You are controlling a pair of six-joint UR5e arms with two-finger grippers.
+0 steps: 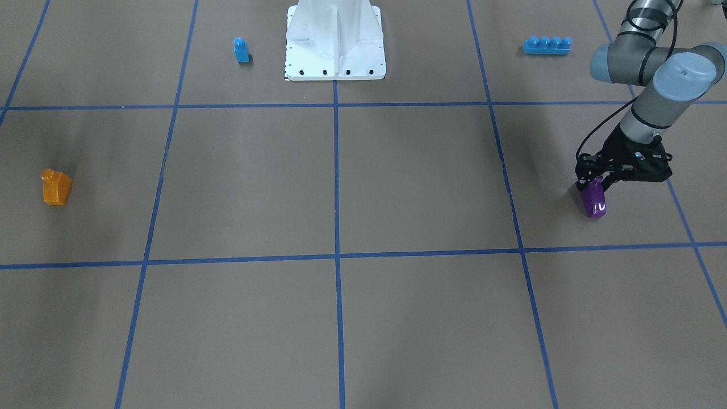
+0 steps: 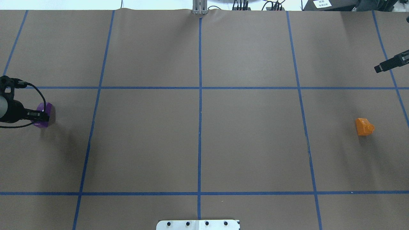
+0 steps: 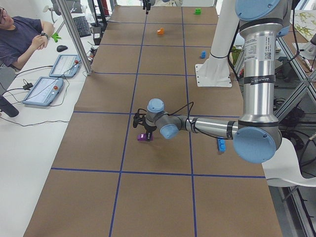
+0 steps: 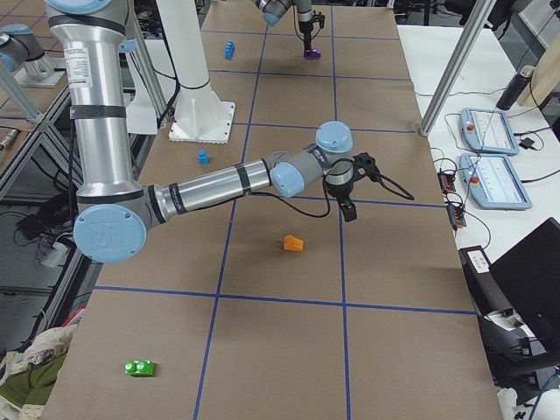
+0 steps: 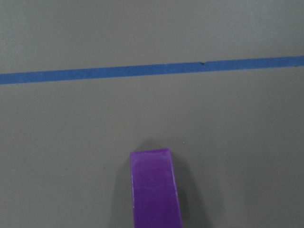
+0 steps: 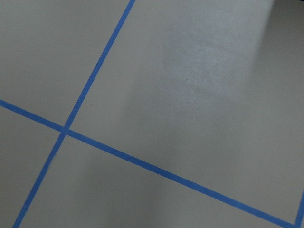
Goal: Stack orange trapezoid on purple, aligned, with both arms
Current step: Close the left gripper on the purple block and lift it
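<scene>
L hand (image 1: 594,183) closing on purple (image 1: 595,203) on counter (image 1: 397,187); R hand (image 2: 379,68) grip can't tell, well apart from orange trapezoid (image 2: 363,126).

The orange trapezoid (image 1: 56,187) — glossy, stud up — sits alone on the table's right side. Well apart from it, the purple block (image 1: 594,203) stands at the far left edge, its top between the fingers of the left gripper (image 1: 594,184). The right gripper (image 2: 380,68) hangs far right.
</scene>
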